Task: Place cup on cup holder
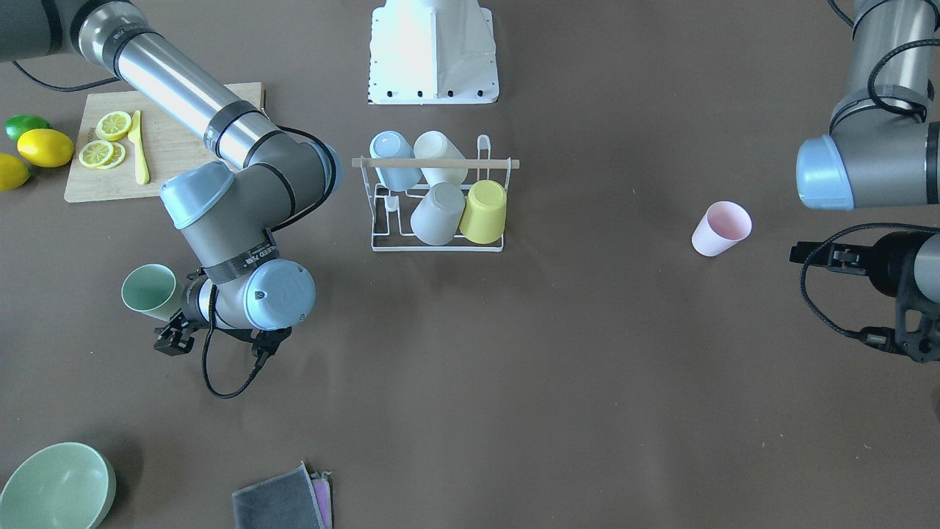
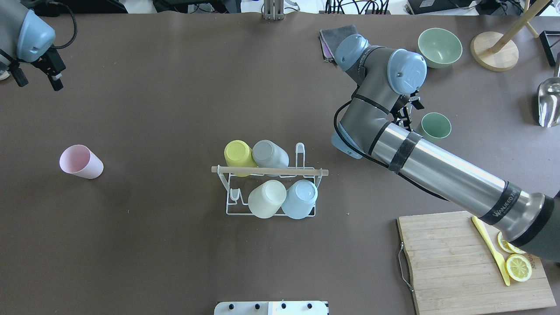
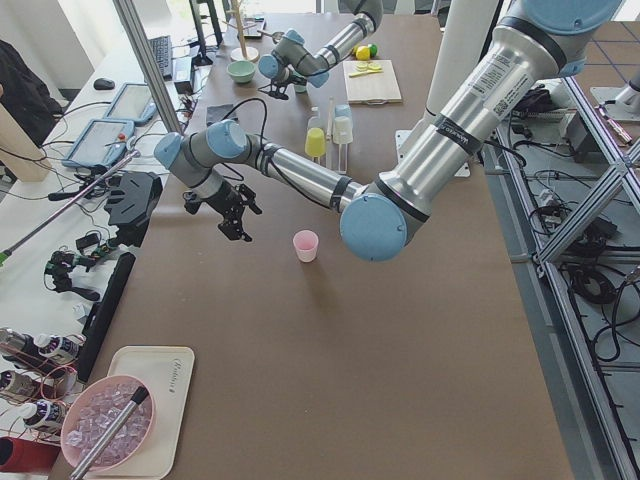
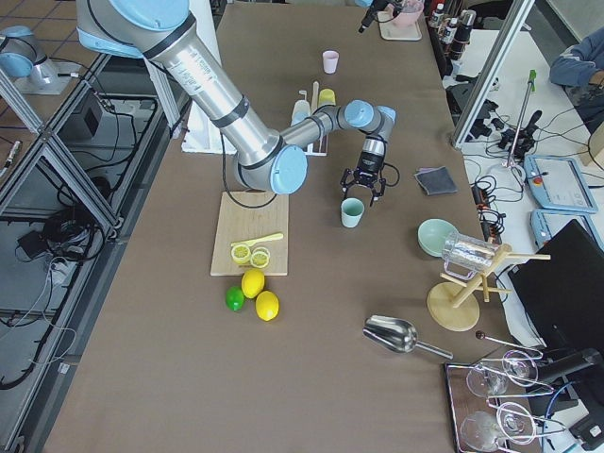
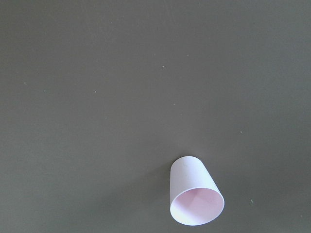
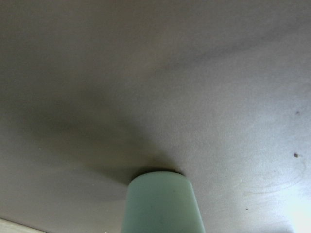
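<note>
The cup holder (image 1: 437,247) is a white wire rack with a wooden rod (image 2: 269,171) across its top, mid-table. Several cups hang upside down on it: blue, cream, grey and yellow. A mint-green cup (image 1: 150,291) stands upright on the table. My right gripper (image 4: 364,187) hovers just above and beside it with its fingers spread open, not touching. The right wrist view shows only this green cup (image 6: 163,201) from above. A pink cup (image 2: 81,162) stands alone on the other side. My left gripper (image 2: 39,82) hangs open and empty just beyond the pink cup (image 5: 196,199).
A wooden cutting board (image 2: 455,262) carries lemon slices and a yellow knife, with whole lemons (image 1: 44,147) and a lime beside it. A green bowl (image 2: 439,47), a folded grey cloth (image 1: 283,503), a wooden stand (image 2: 494,50) and a metal scoop (image 2: 549,103) lie near the right arm.
</note>
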Controlling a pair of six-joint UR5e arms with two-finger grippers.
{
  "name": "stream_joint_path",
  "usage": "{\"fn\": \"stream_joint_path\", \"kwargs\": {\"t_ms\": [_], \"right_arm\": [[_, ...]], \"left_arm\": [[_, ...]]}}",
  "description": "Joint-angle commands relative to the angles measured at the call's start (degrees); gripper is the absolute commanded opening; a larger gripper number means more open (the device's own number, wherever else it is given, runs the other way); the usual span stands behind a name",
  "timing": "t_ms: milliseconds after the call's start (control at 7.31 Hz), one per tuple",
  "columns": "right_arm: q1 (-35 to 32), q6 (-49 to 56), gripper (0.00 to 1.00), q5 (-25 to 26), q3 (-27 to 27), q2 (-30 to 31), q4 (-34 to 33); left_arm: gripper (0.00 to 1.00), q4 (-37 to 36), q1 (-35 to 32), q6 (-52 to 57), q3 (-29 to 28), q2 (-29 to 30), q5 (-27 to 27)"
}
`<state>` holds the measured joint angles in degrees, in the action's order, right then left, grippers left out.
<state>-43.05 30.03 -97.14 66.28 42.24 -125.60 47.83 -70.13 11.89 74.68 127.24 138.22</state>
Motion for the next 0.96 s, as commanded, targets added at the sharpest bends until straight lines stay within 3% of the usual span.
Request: {"fn": "stream_joint_path", "kwargs": {"t_ms": [0,547,821], "right_arm": [[0.95,0.29,1.0,0.46,0.08,0.56,-0.08],[1.92,0.29,1.0,3.45,1.3,2.22,0.18],[2.44,0.29,1.0,3.71,3.41,4.6,0.36]], "left_arm": [[0.98,1.38,2.52,-0.2,-0.94,-1.9,0.21],[0.98,5.08,7.9,-5.12,-1.56,-2.79,0.12],[0.98,6.56,14.04,-5.64,-1.91,-2.7,-0.14]]}}
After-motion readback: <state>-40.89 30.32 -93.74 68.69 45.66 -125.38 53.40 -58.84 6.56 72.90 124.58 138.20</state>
